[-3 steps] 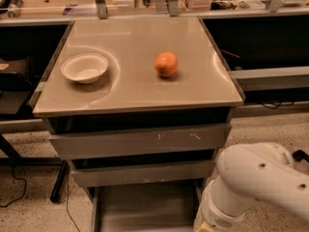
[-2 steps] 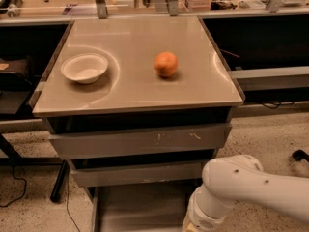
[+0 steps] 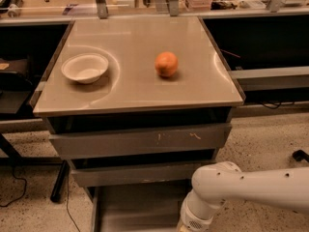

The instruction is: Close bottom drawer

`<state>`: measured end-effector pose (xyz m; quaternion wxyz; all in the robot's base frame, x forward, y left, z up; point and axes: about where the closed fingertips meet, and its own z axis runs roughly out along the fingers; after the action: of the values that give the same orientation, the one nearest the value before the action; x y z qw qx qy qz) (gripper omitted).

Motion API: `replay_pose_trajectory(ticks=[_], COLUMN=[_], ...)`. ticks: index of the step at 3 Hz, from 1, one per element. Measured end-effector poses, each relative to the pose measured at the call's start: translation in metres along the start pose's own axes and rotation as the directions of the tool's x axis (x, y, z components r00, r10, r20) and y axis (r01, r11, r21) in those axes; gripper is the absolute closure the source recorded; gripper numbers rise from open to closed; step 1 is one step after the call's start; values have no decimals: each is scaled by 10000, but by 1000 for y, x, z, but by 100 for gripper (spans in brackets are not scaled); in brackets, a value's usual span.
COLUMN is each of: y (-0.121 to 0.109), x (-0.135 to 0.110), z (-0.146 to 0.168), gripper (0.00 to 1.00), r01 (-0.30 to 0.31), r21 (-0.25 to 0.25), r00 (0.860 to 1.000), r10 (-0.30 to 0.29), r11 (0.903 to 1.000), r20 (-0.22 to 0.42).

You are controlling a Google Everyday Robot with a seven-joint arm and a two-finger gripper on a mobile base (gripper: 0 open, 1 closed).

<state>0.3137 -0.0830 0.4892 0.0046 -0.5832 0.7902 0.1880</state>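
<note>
The robot arm (image 3: 260, 187) is a thick, smooth, cream-white tube with some small dark dots and a rounded elbow, and its gripper is hidden below the near edge.

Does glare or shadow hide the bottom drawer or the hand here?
Camera view: glare streaks the tabletop near the bowl; the orange casts a small shadow; the bottom drawer sits dim but visible, pulled out; the hand is out of frame, below the white arm and its lower end.
</note>
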Motion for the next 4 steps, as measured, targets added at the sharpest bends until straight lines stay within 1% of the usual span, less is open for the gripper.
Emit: replay_pose_trajectory(ticks=[1, 2, 3, 4], y=[0, -8, -32, -53], x=[0, 7, 22, 39], z=[-1, 37, 99, 148], gripper=[100, 100, 100, 100], r01=[4, -281, -1058, -1654], r21=[19, -146, -253, -400], r00=[10000, 9993, 9919, 9824], r10=[-4, 284, 1073, 1682], r11=[10000, 9995, 9941, 9854], r20=[-3, 247, 683, 807])
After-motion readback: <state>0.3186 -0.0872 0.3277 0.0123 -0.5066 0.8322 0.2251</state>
